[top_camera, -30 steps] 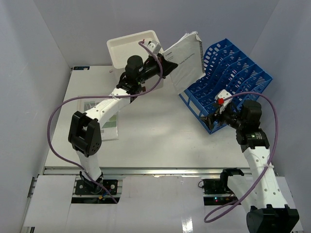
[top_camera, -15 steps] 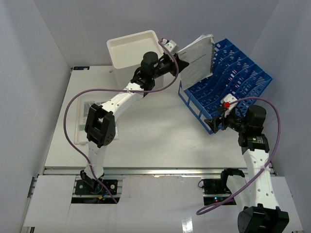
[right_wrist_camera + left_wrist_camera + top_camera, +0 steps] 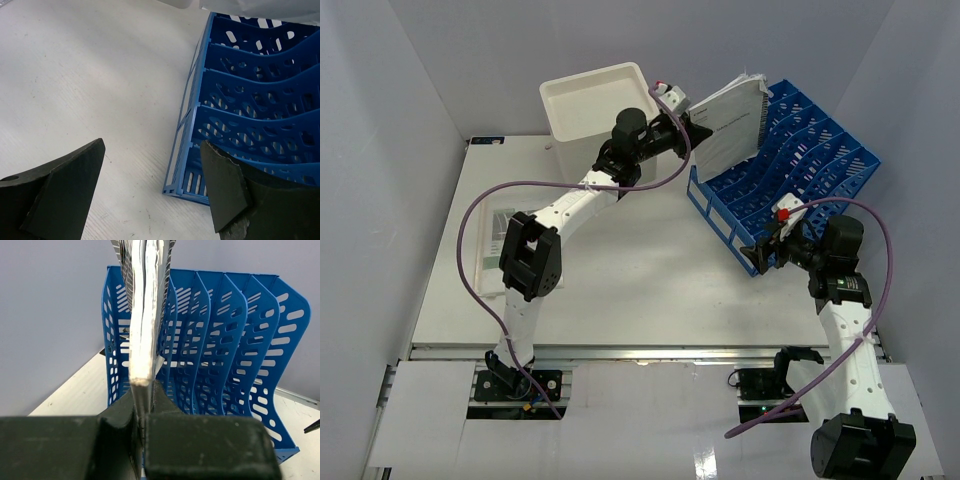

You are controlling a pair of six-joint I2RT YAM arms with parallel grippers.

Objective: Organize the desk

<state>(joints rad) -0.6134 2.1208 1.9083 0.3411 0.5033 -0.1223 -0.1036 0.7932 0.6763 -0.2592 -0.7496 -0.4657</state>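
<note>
The white desk (image 3: 620,285) runs widest left-to-right; left tool (image 3: 692,125) pinches a booklet (image 3: 732,122), right tool (image 3: 152,146) gapes empty.

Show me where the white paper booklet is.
Overhead view: the white paper booklet sits clamped in the left pincer by the blue plastic file rack's left end.

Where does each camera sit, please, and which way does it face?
Top: above and behind, looking down on the desk; both arms show.
Left wrist: looks along the shut left gripper and its clamped booklet toward the blue rack.
Right wrist: looks down past the open right gripper at the desk and rack corner.
All three see the rack.
</note>
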